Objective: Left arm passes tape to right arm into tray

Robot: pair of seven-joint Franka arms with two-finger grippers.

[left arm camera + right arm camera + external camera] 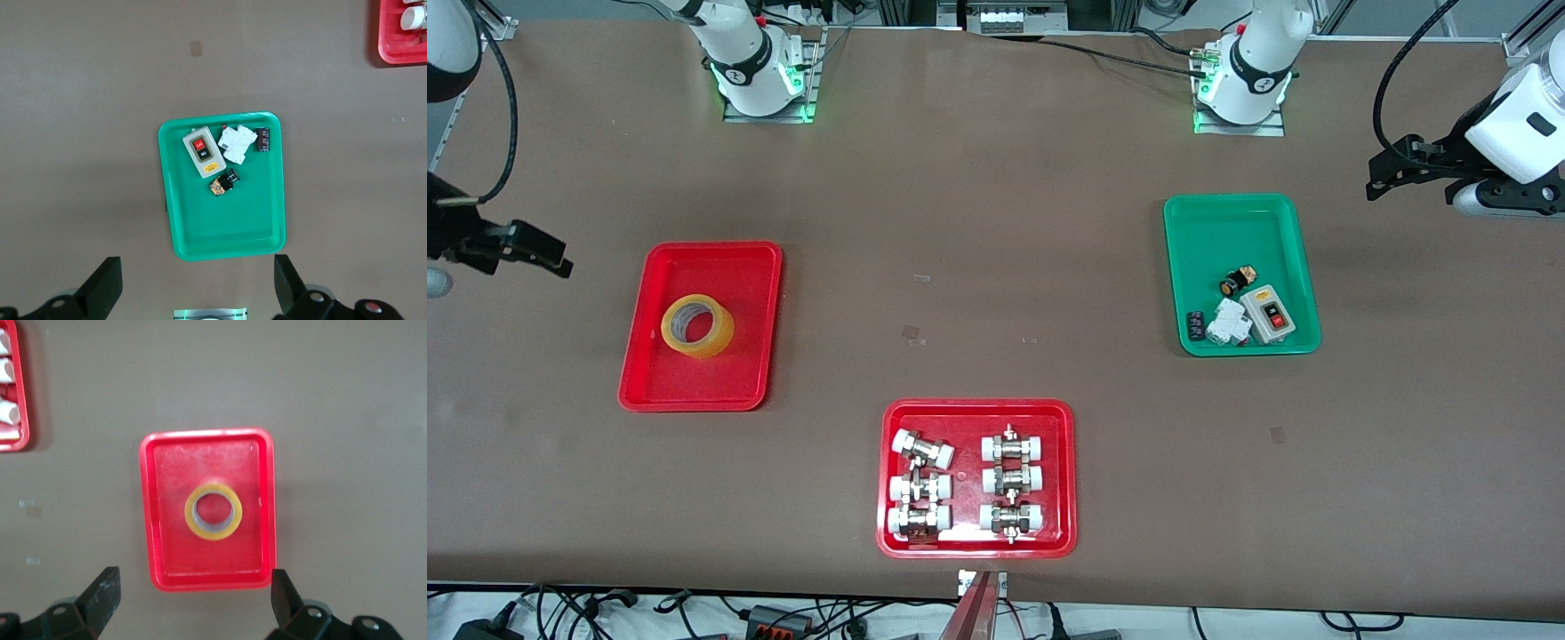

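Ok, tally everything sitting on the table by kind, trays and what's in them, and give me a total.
Red trays: 2, one with the tape, one with fittings
Green tray: 1
Tape roll: 1
White-capped metal fittings: 6
Electrical parts in the green tray: 4
Total: 14

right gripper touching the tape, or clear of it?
Apart. The front view shows the right gripper open, above bare table beside the tray, while the tape lies flat in that tray with clear space between.
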